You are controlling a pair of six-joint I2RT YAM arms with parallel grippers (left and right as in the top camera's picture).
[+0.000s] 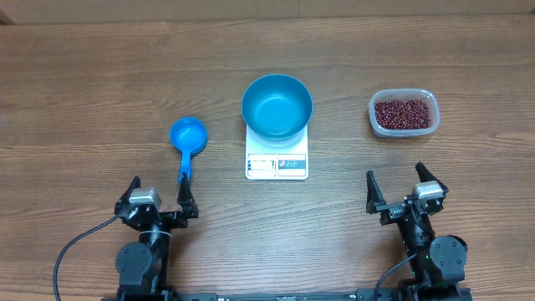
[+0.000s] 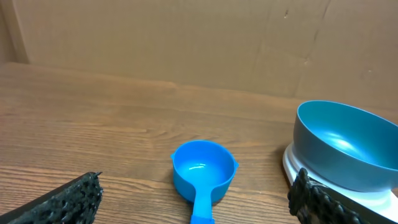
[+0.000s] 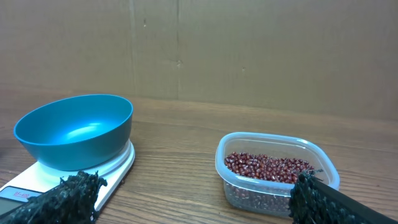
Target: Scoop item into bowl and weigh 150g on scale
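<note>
Left gripper (image 1: pixel 159 189) fingers spread wide, holding nothing, scoop (image 1: pixel 187 138) handle end just beside one finger. Right gripper (image 1: pixel 394 181) also wide, nothing held. Bowl (image 1: pixel 277 104) sits on scale (image 1: pixel 277 165); beans (image 1: pixel 404 114) in clear tub (image 1: pixel 373 113) further right
</note>
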